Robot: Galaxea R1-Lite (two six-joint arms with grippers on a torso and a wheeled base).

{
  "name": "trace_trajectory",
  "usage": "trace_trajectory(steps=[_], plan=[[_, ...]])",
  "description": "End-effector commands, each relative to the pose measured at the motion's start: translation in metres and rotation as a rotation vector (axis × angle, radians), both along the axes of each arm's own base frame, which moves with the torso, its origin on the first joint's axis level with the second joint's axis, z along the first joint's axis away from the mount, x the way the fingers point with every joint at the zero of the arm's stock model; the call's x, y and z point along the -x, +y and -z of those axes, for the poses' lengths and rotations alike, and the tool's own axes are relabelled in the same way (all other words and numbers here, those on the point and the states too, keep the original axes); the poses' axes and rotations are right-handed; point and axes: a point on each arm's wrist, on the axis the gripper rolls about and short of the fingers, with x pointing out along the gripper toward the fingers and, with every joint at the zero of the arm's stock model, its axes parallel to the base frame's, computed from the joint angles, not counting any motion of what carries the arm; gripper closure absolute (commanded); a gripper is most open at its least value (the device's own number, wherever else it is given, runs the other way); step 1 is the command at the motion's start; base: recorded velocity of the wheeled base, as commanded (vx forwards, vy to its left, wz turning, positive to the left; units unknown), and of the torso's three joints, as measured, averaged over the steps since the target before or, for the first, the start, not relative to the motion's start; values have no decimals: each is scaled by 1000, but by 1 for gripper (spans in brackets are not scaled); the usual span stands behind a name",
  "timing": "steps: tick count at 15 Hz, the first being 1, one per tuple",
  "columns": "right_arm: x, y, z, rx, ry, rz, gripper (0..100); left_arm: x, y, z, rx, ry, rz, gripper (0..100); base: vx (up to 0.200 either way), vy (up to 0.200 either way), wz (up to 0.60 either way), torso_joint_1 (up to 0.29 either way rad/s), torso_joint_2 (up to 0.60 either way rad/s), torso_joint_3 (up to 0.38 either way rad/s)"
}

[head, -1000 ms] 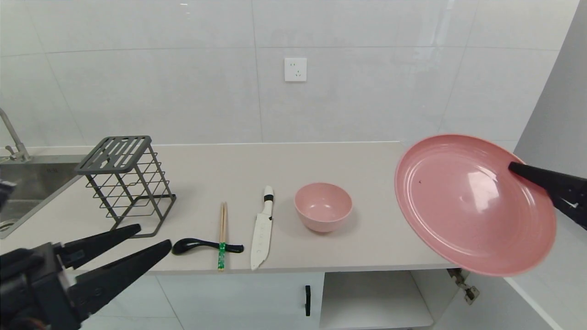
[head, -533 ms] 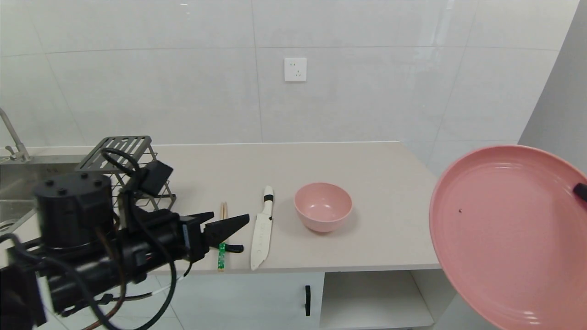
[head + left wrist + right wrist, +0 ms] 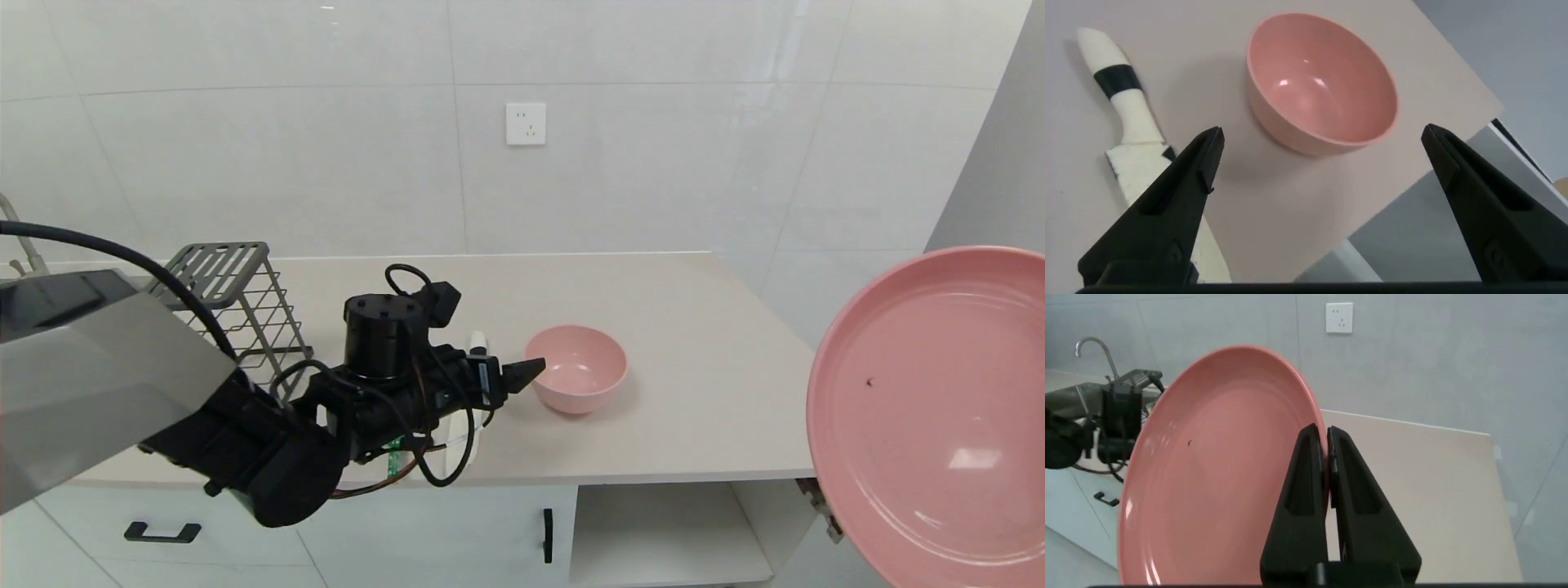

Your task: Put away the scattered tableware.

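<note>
Left gripper (image 3: 1323,137) wide open just left of pink bowl (image 3: 575,369); right gripper (image 3: 1325,445) clamped on pink plate (image 3: 939,408) rim.
Plate held tilted, right of beige countertop (image 3: 694,310); bowl stands on countertop near knife (image 3: 1127,131); white tiled wall (image 3: 245,147) with socket (image 3: 526,123) behind.

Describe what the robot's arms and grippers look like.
The left arm is black, with a grey upper shell, a bolted cylindrical wrist joint and looping black cables. The left gripper and right gripper are matte black, with long tapering wedge-shaped fingers.
</note>
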Motion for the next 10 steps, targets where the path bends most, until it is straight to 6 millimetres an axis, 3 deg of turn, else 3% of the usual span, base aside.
trace_trajectory(steps=[1, 3, 10], plan=[[6, -1, -1, -1, -23, 1, 100, -21, -15, 31, -36, 35, -27, 0, 0, 0, 0, 0, 0, 0], [5, -1, 0, -2, -19, 6, 100, -37, -24, 37, -40, 11, -86, 0, 0, 0, 0, 0, 0, 0], [9, -1, 5, -1, -23, 4, 100, -56, -32, 47, -46, 22, -96, 0, 0, 0, 0, 0, 0, 0]])
